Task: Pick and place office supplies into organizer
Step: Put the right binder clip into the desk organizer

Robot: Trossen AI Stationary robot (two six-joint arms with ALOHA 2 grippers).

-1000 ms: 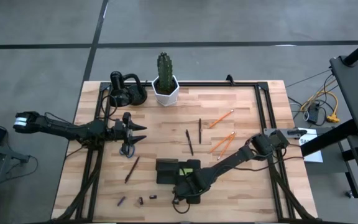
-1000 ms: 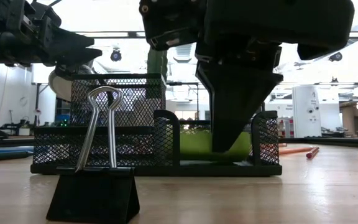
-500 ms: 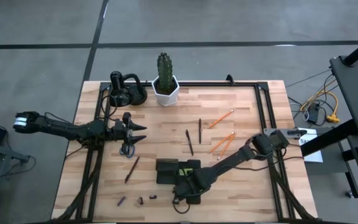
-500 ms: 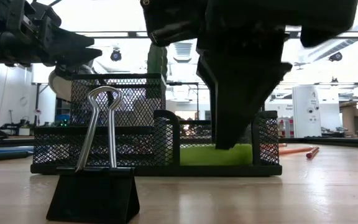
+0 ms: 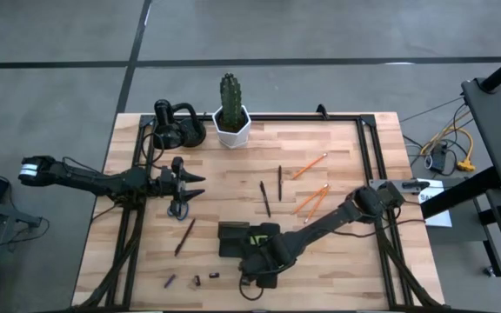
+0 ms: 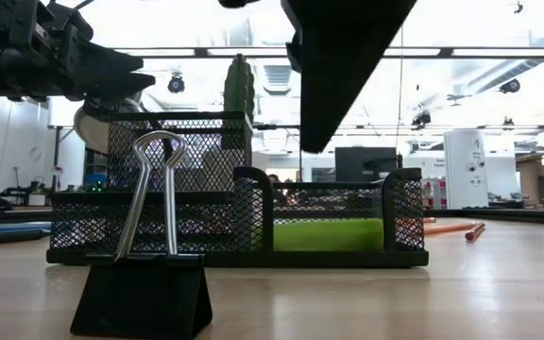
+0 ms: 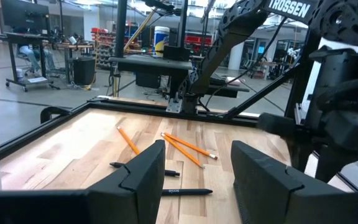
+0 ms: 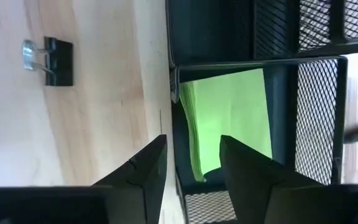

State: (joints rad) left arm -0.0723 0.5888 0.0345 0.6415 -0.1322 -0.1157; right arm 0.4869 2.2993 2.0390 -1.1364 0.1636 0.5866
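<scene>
Lime-green sticky-note pad (image 8: 229, 118) is noted lying flat inside the organizer (image 5: 233, 236), in the low open compartment at its right-arm end (the tall mesh compartment stands at the other end).

Right gripper (image 8: 192, 142) is held above that compartment, lifted off the pad. Its fingers are seen parted, and nothing is held between them.

Left gripper (image 7: 197, 149) is parked well to the left-arm side of the organizer, over the blue-handled scissors (image 5: 178, 207). Its fingers are partly open and nothing is gripped.

Remaining supplies, placed from the organizer:
- Two dark pens (image 5: 265, 198) are laid just behind it. Their long axes run nearly straight away from it.
- Orange pencils (image 5: 313, 200) are scattered behind it toward the right-arm side. Their long axes run diagonally away from the organizer (which end is the point cannot be made out from above).
- One more brown pen (image 5: 184, 236) is laid just off its left-arm end, slanted.
- Small clips (image 5: 197, 281) are scattered in front of it, toward the left-arm side.

Judgement: the pens and pencils behind the organizer are nearer the right arm, and the slanted pen and scissors are nearer the left. For a pencil, the jaws would need to be set across the diagonal axis.
</scene>
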